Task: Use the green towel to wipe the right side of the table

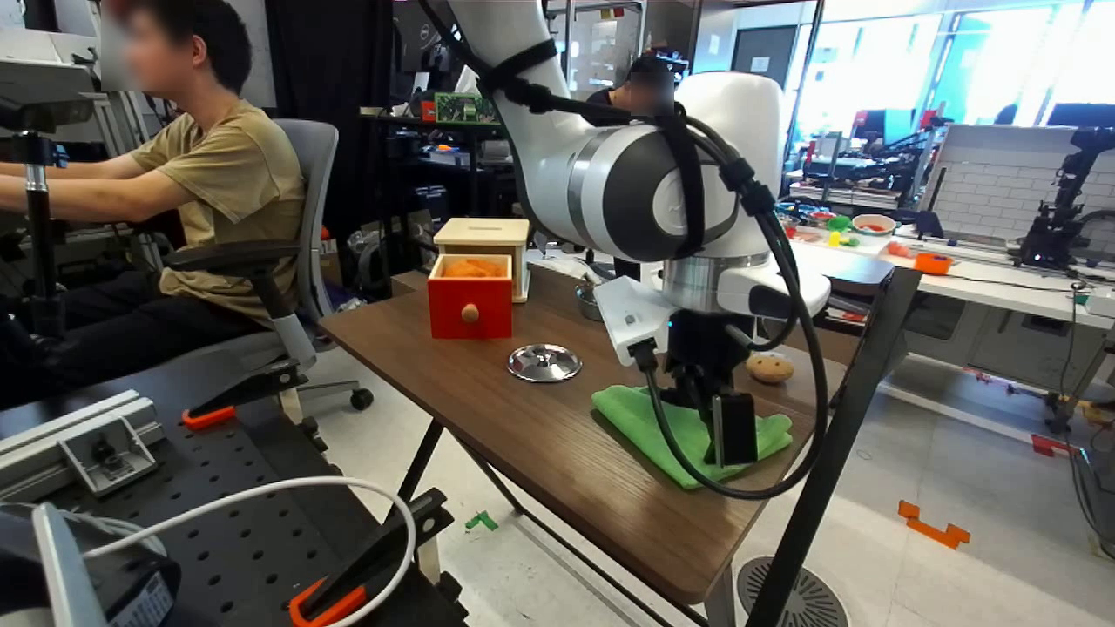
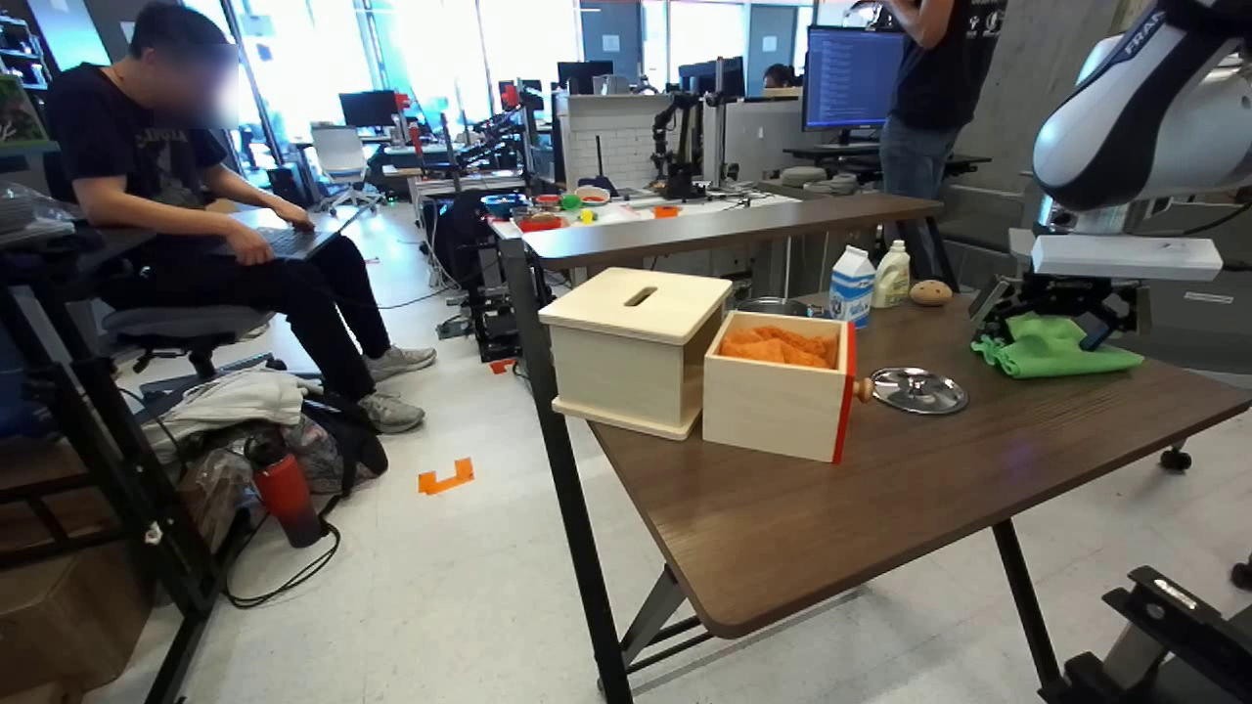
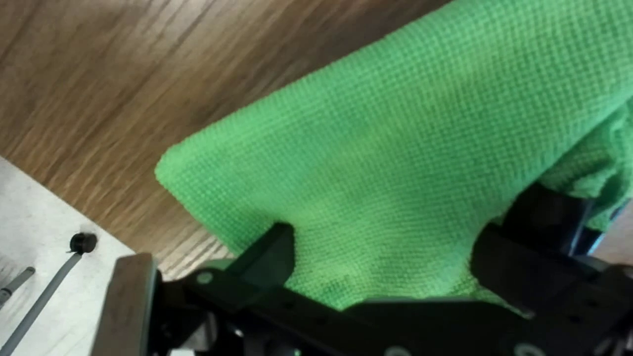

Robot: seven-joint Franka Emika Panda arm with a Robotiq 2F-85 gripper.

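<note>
Across the bench [image 2: 929,489], left to right as an exterior view has it. First a wooden box [image 2: 626,376] with slotted lid; just beside it a loose drawer [image 2: 768,416], red front, orange cloth [image 2: 778,345] inside. Milk carton [image 2: 851,290] and bottle [image 2: 892,274] upright, farther back. Steel pot lid [image 2: 919,391] flat, knob up, between drawer and towel. Potato-like object [image 2: 930,292] near the back.

Toward the right end: green towel [image 2: 1061,360], folded, a little rumpled, lying on the wood. Gripper [image 3: 400,227] right over it and low, fingers [image 3: 267,262] spread wide, nothing pinched; cloth lies between them. One arm [image 2: 1086,147] only, so no question of which is nearer.

Wrist view gives the relation that matters: the towel's long straight edge slants from lower left to upper right, while the line between the fingers runs nearly level. The grip would cross the cloth obliquely. Left finger close to a corner, right one beside a fold; how hard the tips press, cannot tell.

Judgement: the step looks like the grasp, wiping to follow at this end. Closing low should gather a ridge; too high, perhaps only the top layer. Bench edge is near that corner, so a stroke that way could push cloth over.
</note>
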